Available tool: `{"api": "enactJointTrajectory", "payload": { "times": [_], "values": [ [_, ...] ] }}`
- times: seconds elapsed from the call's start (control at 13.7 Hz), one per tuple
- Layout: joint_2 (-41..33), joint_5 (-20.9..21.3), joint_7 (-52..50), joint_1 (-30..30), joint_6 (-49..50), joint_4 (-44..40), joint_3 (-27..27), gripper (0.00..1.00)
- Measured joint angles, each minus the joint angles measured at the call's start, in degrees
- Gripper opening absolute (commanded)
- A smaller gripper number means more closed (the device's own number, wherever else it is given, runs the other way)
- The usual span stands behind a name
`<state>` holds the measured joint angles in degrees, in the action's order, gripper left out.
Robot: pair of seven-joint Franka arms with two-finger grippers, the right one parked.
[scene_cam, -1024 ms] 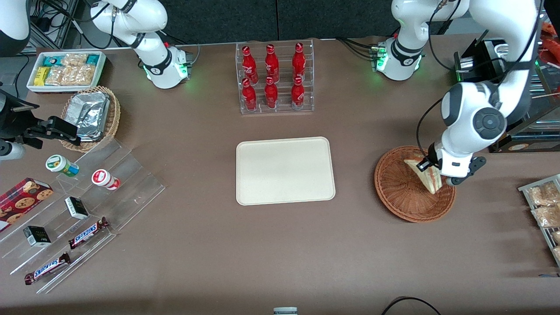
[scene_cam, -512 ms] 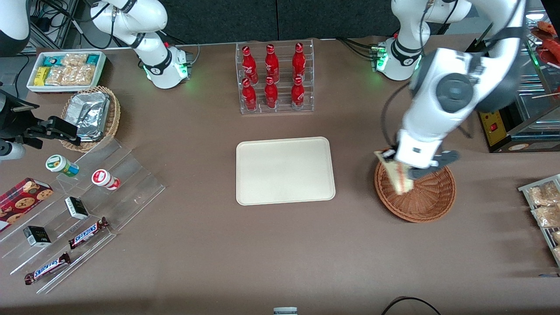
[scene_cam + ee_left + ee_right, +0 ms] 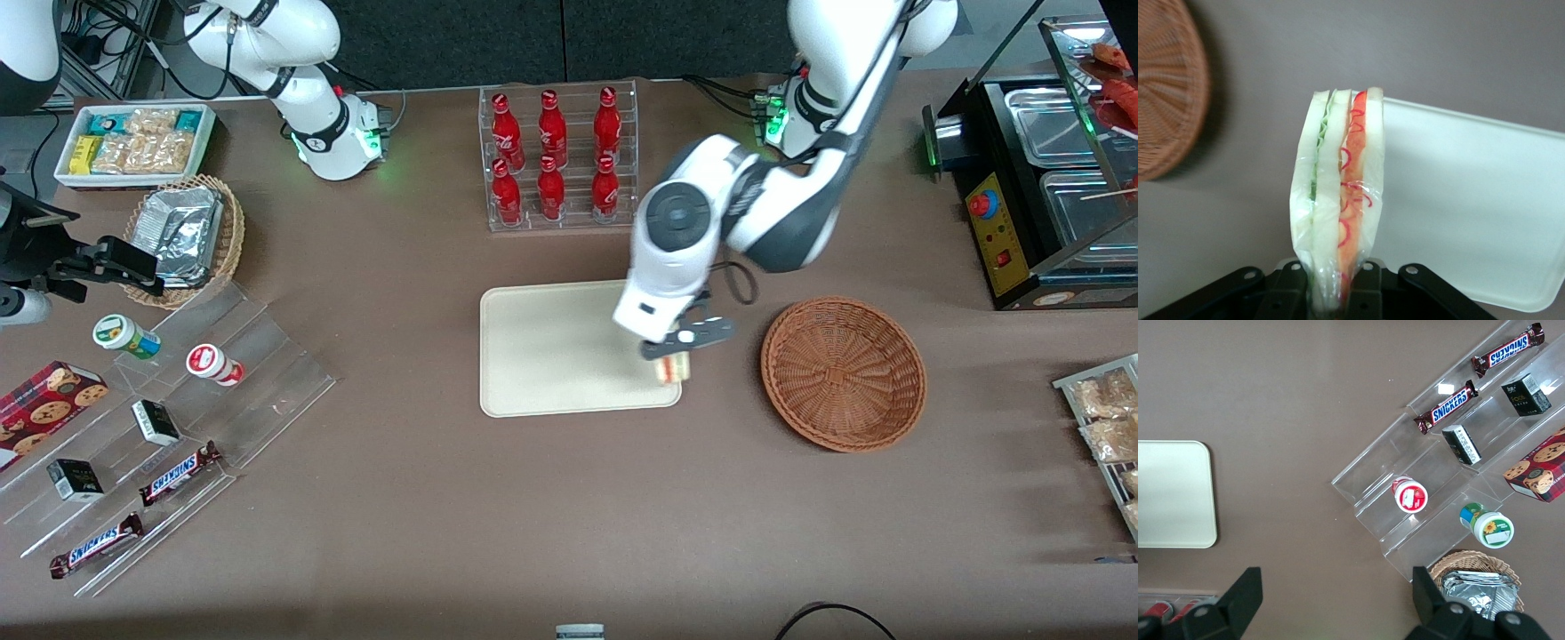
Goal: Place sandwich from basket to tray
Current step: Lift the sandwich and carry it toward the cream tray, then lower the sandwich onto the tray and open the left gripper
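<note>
Sandwich [image 3: 673, 367] out of the basket [image 3: 843, 373] now, and we see the big change: a moment back it hung over the wicker, and here the gripper [image 3: 674, 354] has swung it across to the tray [image 3: 560, 347]. The basket sits empty toward the working arm's end of the bench. From the wrist camera we watch the fingers [image 3: 1293, 280] clamped on the wedge's lower end, the sandwich [image 3: 1338, 207] standing upright with its red filling showing along the cut edge.

So we judge the carry nearly done; what remains is the lowering and the letting go. We note the sandwich hangs right over the tray's rim on the basket side, near the corner closest to the front camera, so a drop here could catch the rim [image 3: 1471, 117] or tip onto the bench. Plenty of bare tray lies toward the parked arm's end, and we'd want a little more travel inward. Nearby, only the bottle rack [image 3: 558, 156] stands, well apart.
</note>
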<state>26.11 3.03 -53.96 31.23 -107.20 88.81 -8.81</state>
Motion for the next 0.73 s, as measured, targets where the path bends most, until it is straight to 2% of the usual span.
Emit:
{"api": "enactJointTrajectory", "payload": {
  "times": [0.44, 0.73],
  "values": [
    [14.5, 0.0, -1.9, 6.7, -1.7, -10.8, 0.1, 0.09],
    [18.3, 0.1, -2.4, 8.6, -5.0, -12.6, 0.2, 0.09]
  ]
}}
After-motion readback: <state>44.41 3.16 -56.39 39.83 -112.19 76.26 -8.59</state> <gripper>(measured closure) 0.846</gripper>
